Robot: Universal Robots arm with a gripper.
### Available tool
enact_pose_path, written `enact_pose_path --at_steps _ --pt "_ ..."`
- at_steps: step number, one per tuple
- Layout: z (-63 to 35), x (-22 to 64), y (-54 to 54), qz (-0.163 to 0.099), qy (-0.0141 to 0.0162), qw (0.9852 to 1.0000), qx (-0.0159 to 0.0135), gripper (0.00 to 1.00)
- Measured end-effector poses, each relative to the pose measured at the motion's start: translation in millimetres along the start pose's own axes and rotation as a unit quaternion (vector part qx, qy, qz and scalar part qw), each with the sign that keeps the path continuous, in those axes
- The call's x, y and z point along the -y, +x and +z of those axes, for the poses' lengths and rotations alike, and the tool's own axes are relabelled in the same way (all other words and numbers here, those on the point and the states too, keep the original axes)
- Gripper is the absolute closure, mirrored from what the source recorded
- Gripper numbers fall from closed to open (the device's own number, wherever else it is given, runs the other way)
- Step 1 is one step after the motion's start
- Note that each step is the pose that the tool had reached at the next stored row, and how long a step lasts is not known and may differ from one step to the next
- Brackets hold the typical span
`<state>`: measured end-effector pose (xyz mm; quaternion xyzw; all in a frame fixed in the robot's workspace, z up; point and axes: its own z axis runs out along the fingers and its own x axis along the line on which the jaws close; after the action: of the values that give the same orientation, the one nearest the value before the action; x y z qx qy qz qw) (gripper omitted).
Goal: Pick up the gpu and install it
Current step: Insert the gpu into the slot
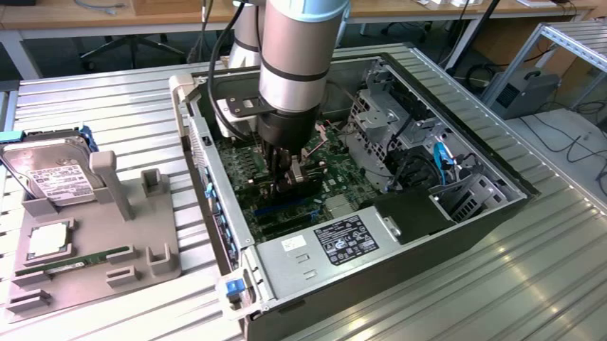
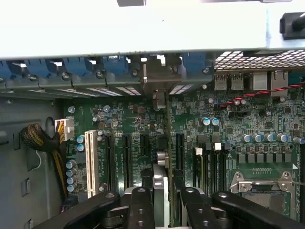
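fingers (image 2: 166, 200) clamp gpu (image 2: 167, 143) | edge-on over motherboard (image 2: 238, 129) slots

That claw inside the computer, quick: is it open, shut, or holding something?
Gripper: closed on the gpu, held edge-on above the motherboard slots inside the computer case.

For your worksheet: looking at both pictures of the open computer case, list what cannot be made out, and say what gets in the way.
- Exterior view: the gpu's lower edge and its slot, hidden by the gripper and arm.
- Wrist view: whether the gpu is fully seated; it shows edge-on, its lower part behind the gripper.
- Exterior view: print on the hard drive label, too small.
- Wrist view: the CPU socket, partly cut by the edge.
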<state>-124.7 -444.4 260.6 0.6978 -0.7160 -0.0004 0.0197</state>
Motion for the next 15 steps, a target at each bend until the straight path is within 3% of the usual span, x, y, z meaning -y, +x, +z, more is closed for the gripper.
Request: enact_pose_path --at_steps 3,15 --pt "0.2 0.0 0.1 0.0 0.0001 1.0 0.0011 0.73" --pt "1.8 0.0 0.9 0.0 0.0001 1.0 0.0012 0.73"
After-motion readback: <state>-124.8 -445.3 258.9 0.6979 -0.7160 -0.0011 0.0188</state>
